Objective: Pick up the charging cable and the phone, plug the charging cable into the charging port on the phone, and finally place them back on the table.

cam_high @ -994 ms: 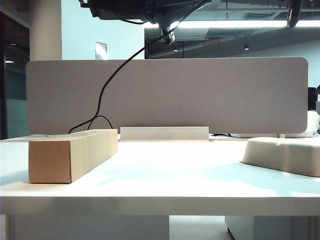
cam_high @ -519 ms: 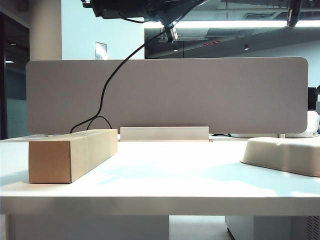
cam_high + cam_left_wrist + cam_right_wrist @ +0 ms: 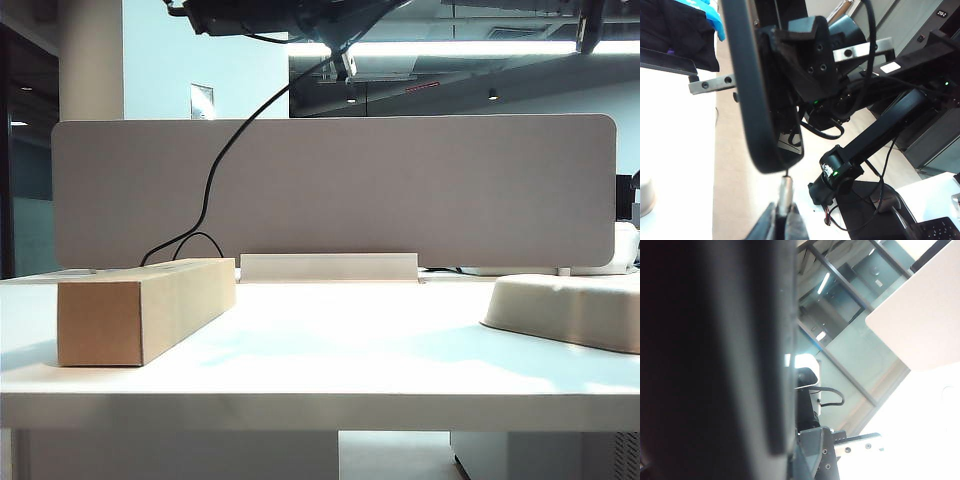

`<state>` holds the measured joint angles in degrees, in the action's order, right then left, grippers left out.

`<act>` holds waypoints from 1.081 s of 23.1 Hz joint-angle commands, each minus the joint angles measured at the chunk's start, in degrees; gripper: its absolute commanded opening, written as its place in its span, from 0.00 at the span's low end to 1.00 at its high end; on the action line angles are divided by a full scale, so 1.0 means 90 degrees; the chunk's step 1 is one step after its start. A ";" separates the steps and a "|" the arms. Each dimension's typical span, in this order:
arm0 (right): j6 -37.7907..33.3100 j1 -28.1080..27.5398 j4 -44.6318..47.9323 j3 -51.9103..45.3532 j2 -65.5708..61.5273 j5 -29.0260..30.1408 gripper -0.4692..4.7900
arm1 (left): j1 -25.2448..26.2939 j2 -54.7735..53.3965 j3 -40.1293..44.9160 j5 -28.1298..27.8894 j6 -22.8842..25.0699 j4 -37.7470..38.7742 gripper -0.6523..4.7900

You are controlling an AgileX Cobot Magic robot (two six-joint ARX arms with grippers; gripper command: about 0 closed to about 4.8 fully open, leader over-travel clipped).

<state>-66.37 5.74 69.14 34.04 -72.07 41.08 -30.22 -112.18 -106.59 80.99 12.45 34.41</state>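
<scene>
High above the table point(image 3: 330, 350), the left gripper point(image 3: 782, 222) pinches the cable point(image 3: 215, 170) plug – the right gripper point(image 3: 790, 460) clamps the phone point(image 3: 757, 90).

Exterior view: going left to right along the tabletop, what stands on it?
Cardboard box → charging cable rising from behind the box → low white riser at the partition → beige tray at the right edge.
</scene>
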 commanded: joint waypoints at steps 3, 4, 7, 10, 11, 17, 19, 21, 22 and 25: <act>0.0046 0.0000 0.0255 0.0051 0.0036 -0.0022 0.09 | -0.0109 0.0029 -0.0027 0.0078 -0.0372 -0.0486 0.11; 0.0046 0.0000 0.0257 0.0051 0.0036 -0.0032 0.09 | -0.0134 0.0029 -0.0027 0.0078 -0.0389 -0.0503 0.11; 0.0046 0.0000 0.0255 0.0051 0.0036 -0.0029 0.09 | -0.0177 0.0029 -0.0027 0.0075 -0.0389 -0.0522 0.11; 0.0044 0.0000 0.0255 0.0051 0.0036 -0.0027 0.09 | -0.0168 0.0029 -0.0027 0.0075 -0.0391 -0.0549 0.11; 0.0046 0.0000 0.0255 0.0051 0.0036 -0.0027 0.09 | -0.0160 0.0029 -0.0027 0.0075 -0.0398 -0.0549 0.11; 0.0046 0.0000 0.0253 0.0051 0.0036 -0.0027 0.09 | -0.0163 0.0029 -0.0027 0.0073 -0.0466 -0.0636 0.11; 0.0046 0.0000 0.0253 0.0051 0.0036 -0.0027 0.09 | -0.0163 0.0029 -0.0027 0.0075 -0.0488 -0.0646 0.11; 0.0046 0.0000 0.0253 0.0051 0.0036 -0.0027 0.09 | -0.0155 0.0029 -0.0027 0.0075 -0.0508 -0.0644 0.11; 0.0046 0.0000 0.0253 0.0051 0.0036 -0.0027 0.09 | -0.0155 0.0029 -0.0027 0.0078 -0.0508 -0.0644 0.11; 0.0046 0.0000 0.0253 0.0051 0.0036 -0.0027 0.09 | -0.0155 0.0029 -0.0027 0.0078 -0.0508 -0.0644 0.11</act>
<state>-66.39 5.52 70.04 34.11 -72.03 40.10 -31.42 -112.27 -106.56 80.84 7.92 30.20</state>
